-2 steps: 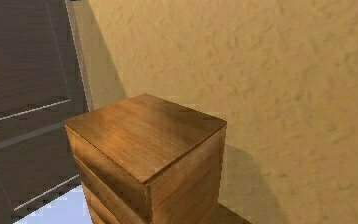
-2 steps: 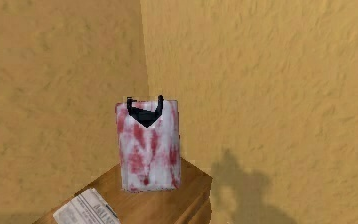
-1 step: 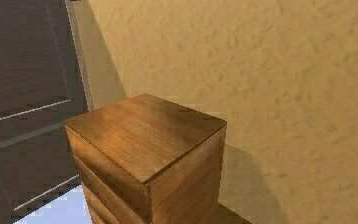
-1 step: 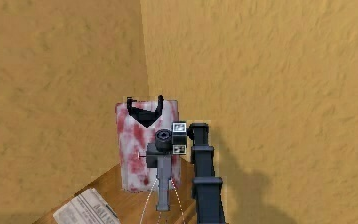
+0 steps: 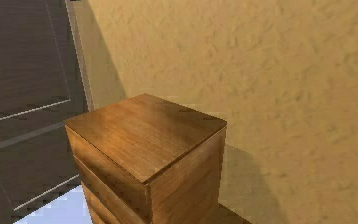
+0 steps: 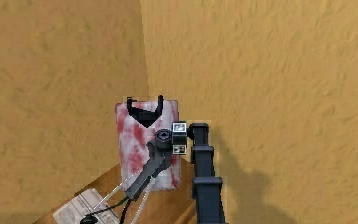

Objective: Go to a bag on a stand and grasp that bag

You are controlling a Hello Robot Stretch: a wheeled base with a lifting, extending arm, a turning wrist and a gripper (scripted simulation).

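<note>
A white bag (image 6: 142, 132) with red blotches and black handles stands upright on a wooden stand top (image 6: 175, 206), against an ochre wall corner. My arm (image 6: 207, 185) rises from the bottom edge to the right of the bag. The gripper (image 6: 137, 190) reaches down-left across the bag's lower right part, and its thin fingers (image 6: 147, 178) lie over the stand top. I cannot tell whether it holds anything or touches the bag. In the forward view a brown wooden stand (image 5: 147, 135) with drawer fronts sits close ahead.
A flat printed paper (image 6: 77, 208) lies on the stand top left of the fingers. A dark panelled door (image 5: 27, 100) fills the forward view's left, with pale floor (image 5: 57, 210) below it. Ochre walls (image 5: 277, 80) close in behind the stand.
</note>
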